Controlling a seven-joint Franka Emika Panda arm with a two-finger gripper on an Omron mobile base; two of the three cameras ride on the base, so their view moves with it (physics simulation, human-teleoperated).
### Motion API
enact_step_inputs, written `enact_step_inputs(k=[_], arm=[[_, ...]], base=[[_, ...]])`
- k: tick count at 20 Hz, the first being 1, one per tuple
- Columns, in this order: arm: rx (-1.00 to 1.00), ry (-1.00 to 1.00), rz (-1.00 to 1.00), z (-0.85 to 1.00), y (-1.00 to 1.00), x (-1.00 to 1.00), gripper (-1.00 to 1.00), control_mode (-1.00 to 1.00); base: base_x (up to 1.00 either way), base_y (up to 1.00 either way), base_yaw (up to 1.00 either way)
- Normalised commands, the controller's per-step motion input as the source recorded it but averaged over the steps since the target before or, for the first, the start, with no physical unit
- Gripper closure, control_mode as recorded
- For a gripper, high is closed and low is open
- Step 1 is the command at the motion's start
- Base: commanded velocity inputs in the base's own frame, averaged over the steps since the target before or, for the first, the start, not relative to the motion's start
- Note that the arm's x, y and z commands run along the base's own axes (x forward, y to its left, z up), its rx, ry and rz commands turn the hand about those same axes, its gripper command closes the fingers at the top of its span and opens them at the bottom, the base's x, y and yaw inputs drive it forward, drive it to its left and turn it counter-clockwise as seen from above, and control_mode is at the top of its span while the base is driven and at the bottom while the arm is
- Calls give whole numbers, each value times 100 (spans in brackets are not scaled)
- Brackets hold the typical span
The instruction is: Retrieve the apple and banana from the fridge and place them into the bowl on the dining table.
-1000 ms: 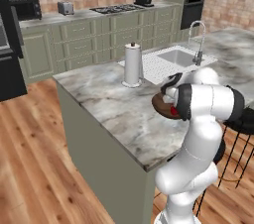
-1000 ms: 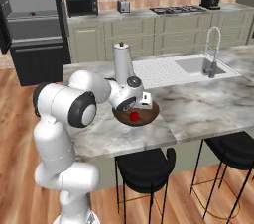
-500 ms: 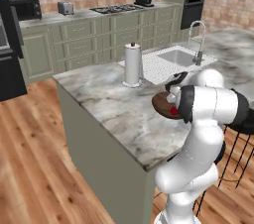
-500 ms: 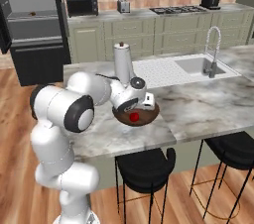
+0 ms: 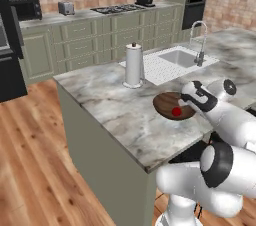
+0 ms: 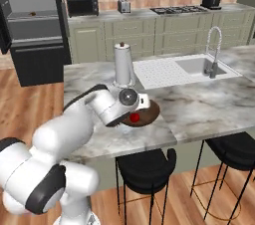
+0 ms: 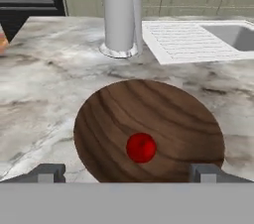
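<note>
Apple was in, banana still to go.

We had the apple sitting loose in the bowl on the table, so that half looked done. The gripper hung just over the near rim with its jaws spread wide and nothing between them (the tips stood either side of the apple, not touching it). No banana was in the bowl, so by our reckoning we had a trip to the fridge left, across the kitchen from the table.
</note>
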Motion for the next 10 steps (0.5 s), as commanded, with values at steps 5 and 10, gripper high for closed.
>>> enact_step_inputs(k=[5, 10], arm=[[-19, -27, 13, 100, 25, -100, -100, -100], [-23, -19, 10, 100, 34, -94, -100, -100]], base=[[0, 0, 0], [0, 0, 0]])
